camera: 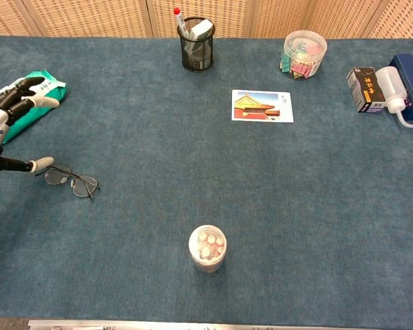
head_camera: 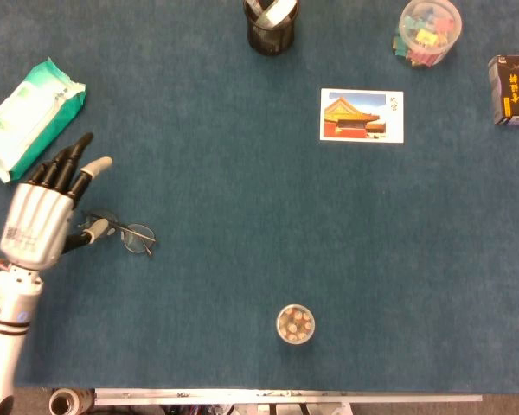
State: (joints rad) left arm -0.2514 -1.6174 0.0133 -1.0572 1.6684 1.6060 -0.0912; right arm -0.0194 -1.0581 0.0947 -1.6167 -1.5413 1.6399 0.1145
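My left hand [head_camera: 36, 226] sits at the left edge of the head view, its forearm running off the bottom left corner; in the chest view [camera: 1, 130] most of the palm is cut off by the left border, so only the fingertips [camera: 27, 89] and thumb show there. The fingers are spread and straight, holding nothing, and the thumb tip lies just at the near lens of the eyeglasses [head_camera: 121, 231], whether touching the frame or a hair short of it I cannot tell. The eyeglasses lie flat on the blue table cloth [head_camera: 242, 225], left of centre, their thin wire hard to make out against the felt; in the chest view [camera: 72, 180] they sit low on the left. My right hand appears in neither view.

Above my fingertips, near the upper left, lies a green pack of wet wipes [head_camera: 30, 117], close to them but apart. A black mesh pen holder [head_camera: 271, 22] is cut by the top edge, and its contents are clearer in the chest view. A clear tub of coloured clips [head_camera: 428, 30] stands upper right, with a small black box [head_camera: 510, 88] near the right border, wholly in view. A postcard of a palace roof [head_camera: 362, 115] lies right of centre, and a small clear jar [head_camera: 295, 324] stands near the bottom edge. A wide stretch of cloth lies open between the eyeglasses and the jar
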